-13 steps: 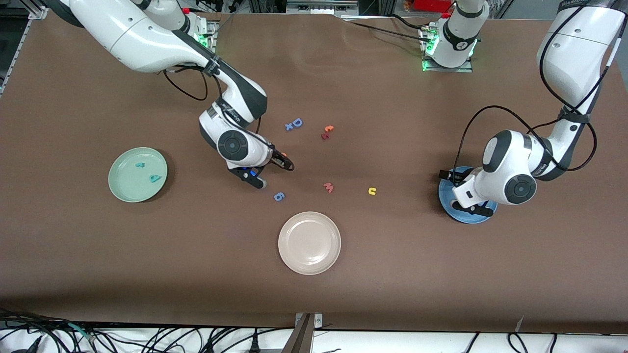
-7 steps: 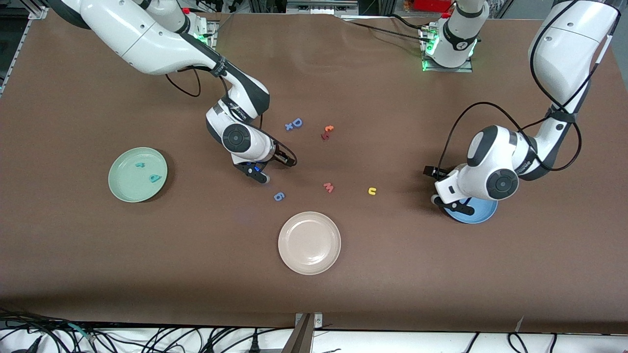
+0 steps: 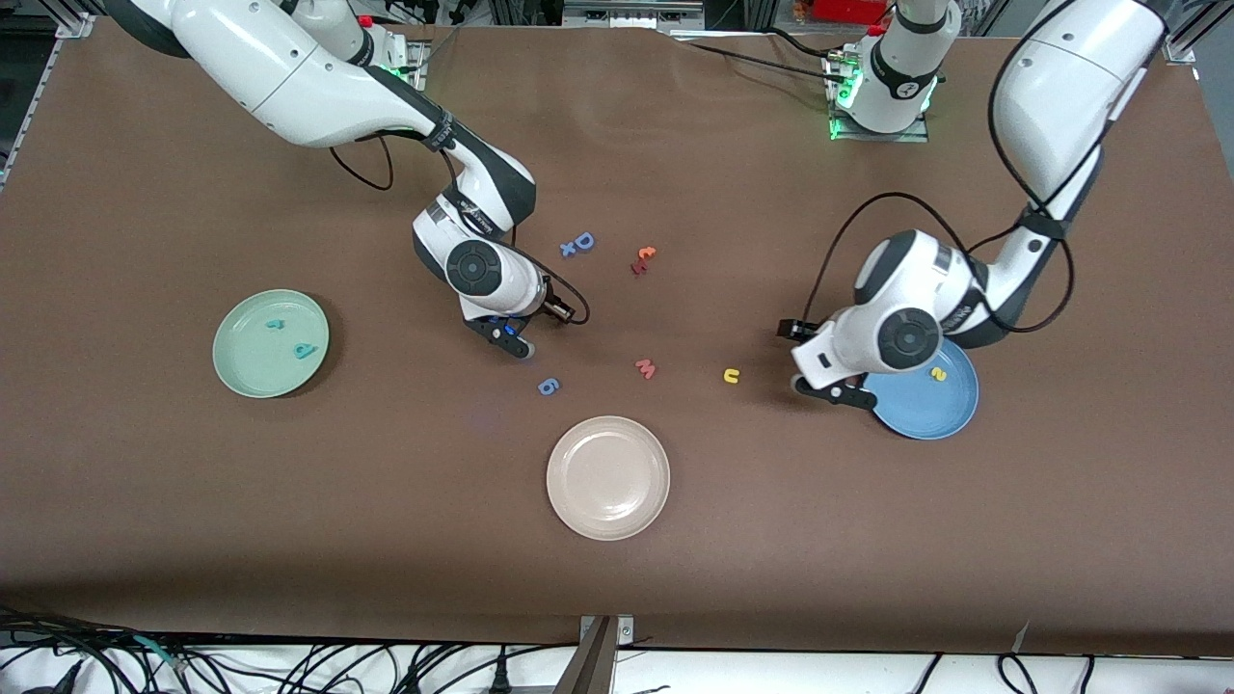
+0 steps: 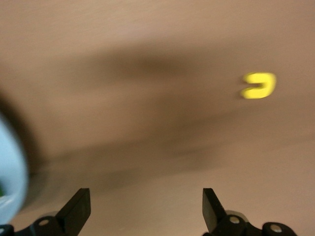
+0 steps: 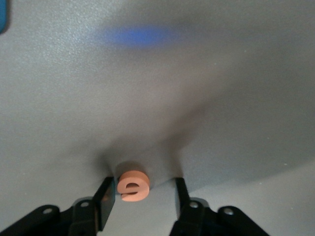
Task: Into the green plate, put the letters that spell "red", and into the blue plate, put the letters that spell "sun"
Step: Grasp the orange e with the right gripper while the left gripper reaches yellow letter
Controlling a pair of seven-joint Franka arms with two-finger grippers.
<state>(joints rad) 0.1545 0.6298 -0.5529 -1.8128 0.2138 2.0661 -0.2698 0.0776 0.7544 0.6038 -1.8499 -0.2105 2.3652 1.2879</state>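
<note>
The brown table (image 3: 193, 501) is lying under both arms, with three plates spread across it. The green plate (image 3: 241, 371) is sitting toward the right arm's end, carrying the teal "r" (image 3: 276, 325) and the teal "d" (image 3: 306, 351). The blue plate (image 3: 940, 410) is resting toward the left arm's end with a yellow "s" (image 3: 937, 374) in it, and the cream plate (image 3: 608, 477) is lying between them, nearest the front camera. The left gripper (image 4: 145, 209) is hanging over bare table just beside the blue plate's rim, its fingers standing wide apart and empty, with the yellow "u" (image 3: 732, 376) lying near it. The right gripper (image 5: 142, 196) is sitting low at mid-table with its fingers either side of the orange "e" (image 5: 133, 186); one finger is touching it, a gap is showing at the other, so I cannot tell whether it is clamped. Scattered loose are a blue "D" (image 3: 582, 241), a blue "6" (image 3: 548, 387), a pink "w" (image 3: 646, 367) and small red-orange letters (image 3: 642, 260).
</note>
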